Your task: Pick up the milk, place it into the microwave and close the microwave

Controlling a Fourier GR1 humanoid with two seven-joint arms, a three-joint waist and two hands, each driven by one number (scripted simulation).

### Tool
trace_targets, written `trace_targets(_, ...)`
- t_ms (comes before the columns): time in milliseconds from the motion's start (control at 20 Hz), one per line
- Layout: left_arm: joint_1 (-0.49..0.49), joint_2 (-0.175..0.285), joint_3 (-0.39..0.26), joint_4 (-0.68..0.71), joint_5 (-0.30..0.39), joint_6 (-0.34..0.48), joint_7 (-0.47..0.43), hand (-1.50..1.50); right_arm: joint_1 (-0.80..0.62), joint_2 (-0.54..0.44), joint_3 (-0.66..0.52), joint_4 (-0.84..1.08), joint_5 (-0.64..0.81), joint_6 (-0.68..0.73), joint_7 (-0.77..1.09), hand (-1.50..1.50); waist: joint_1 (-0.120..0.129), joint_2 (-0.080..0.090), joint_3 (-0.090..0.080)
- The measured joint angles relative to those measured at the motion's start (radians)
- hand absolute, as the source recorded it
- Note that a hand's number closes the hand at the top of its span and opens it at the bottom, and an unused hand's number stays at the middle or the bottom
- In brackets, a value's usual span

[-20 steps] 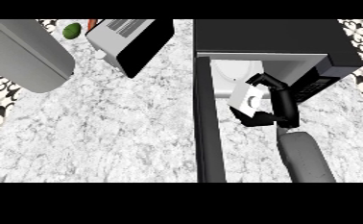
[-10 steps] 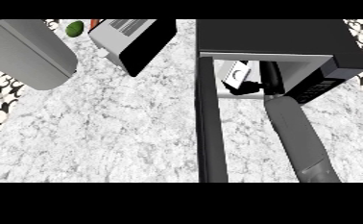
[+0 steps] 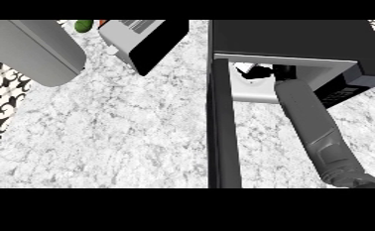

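The microwave (image 3: 293,36) stands at the upper right with its door (image 3: 222,126) swung open toward me, seen edge-on as a dark strip. My right forearm reaches into the cavity. Only a small part of the right hand (image 3: 282,71) shows under the microwave's top. The white milk carton (image 3: 249,70) sits just left of it on the cavity's light floor (image 3: 253,88), with dark fingers curled at its side. My left hand is out of view; only the grey left forearm (image 3: 36,51) shows at the upper left.
A grey and white appliance with a black face (image 3: 143,39) lies tilted at the top centre of the marble counter (image 3: 124,136). A green item (image 3: 84,25) sits to the left of it. The counter's left edge meets a patterned surface (image 3: 11,91).
My right arm has stretched forward, carrying the milk from in front of the opening deep into the microwave cavity. The left forearm and the door have not moved.
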Motion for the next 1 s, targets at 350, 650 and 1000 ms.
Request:
trace_targets(350, -0.040, 0.007, -0.013, 0.017, -0.014, 0.007, 0.013, -1.50, -0.059, -0.039, -0.011, 0.109, 0.051, -0.172, -0.062, 1.50, 0.020, 0.017, 0.004)
trace_targets(650, -0.063, 0.004, -0.032, 0.030, -0.034, 0.002, 0.015, -1.50, -0.095, -0.081, -0.003, 0.192, 0.096, -0.261, -0.058, 1.50, 0.043, 0.027, 0.002)
trace_targets(1000, -0.087, 0.016, -0.030, 0.053, -0.068, -0.002, 0.010, -1.50, -0.114, -0.134, 0.021, 0.295, 0.157, -0.425, 0.091, -1.50, 0.063, 0.034, -0.004)
